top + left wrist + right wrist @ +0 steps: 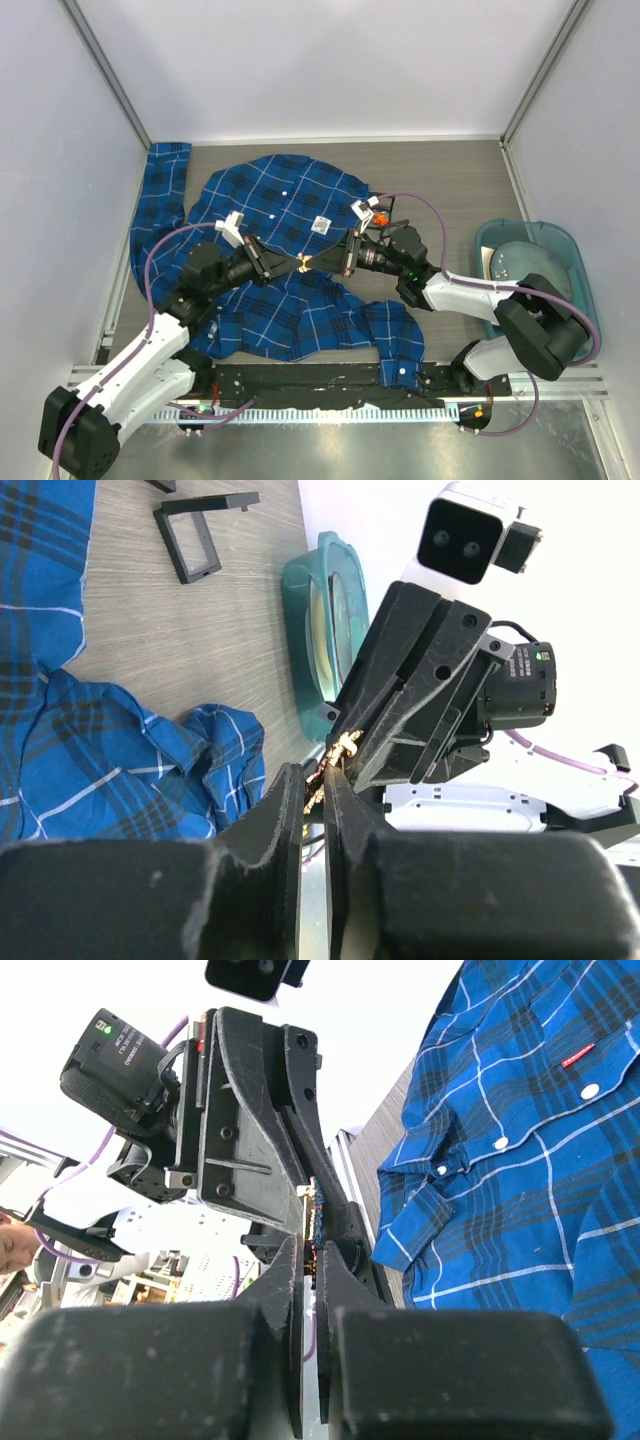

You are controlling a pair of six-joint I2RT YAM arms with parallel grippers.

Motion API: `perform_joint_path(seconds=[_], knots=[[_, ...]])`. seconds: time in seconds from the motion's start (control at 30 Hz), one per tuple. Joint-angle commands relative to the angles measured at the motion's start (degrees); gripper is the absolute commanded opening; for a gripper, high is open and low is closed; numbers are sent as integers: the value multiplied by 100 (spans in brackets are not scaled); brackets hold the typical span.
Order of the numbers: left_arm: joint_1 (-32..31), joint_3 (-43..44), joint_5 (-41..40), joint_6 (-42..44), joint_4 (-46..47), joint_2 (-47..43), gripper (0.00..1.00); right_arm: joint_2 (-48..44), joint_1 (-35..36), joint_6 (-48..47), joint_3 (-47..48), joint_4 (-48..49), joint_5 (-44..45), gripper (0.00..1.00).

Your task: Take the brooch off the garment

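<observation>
Wood-grain table [440, 170] inside white enclosure walls. Top view: garment [290, 200], a blue plaid button shirt, lies spread flat across the table, with one sleeve running up the left side. Both arms meet above its middle. The left end effector [296, 265] and right end effector [312, 262] are tip to tip, with a small gold brooch [303, 263] between them, off the fabric. A teal bin [580, 260] sits at the right edge with a round pale item inside.

Left wrist view: left end effector [314, 785] has its jaws pinched to a narrow slit on the gold brooch [340, 748]. The right end effector's black fingers [400, 680] sit right behind it, on the same piece. Shirt fabric [100, 770] is below left. A black rectangular frame [195, 535] lies on bare table beyond it, next to the bin [300, 590].

Right wrist view: right end effector [312, 1260] is clamped nearly flat, with the brooch [312, 1215] sticking out at its tips and into the left fingers [260, 1140]. Shirt placket with white buttons [520, 1160] is on the right.
</observation>
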Motion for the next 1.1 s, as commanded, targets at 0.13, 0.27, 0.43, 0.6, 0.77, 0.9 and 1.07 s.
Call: perform_joint_path(seconds=[0.13,0.27,0.43,0.6,0.77,0.9,1.07], knots=[[33,10,160,37,351,-100,1,6,-15,176,-8,534,64,2],[33,37,178,143,272,-117,0,15,-15,159,53,420,73,9],[33,72,178,187,228,-126,0,15,-6,124,115,288,108,18],[33,151,134,178,44,-126,0,-29,29,-113,185,-19,301,25],[33,168,125,116,0,-135,0,-152,170,-527,387,-731,538,26],[33,160,142,195,17,-153,0,-108,170,-466,387,-662,495,22],[33,300,309,520,-88,-56,0,94,170,-246,387,-231,100,23]])
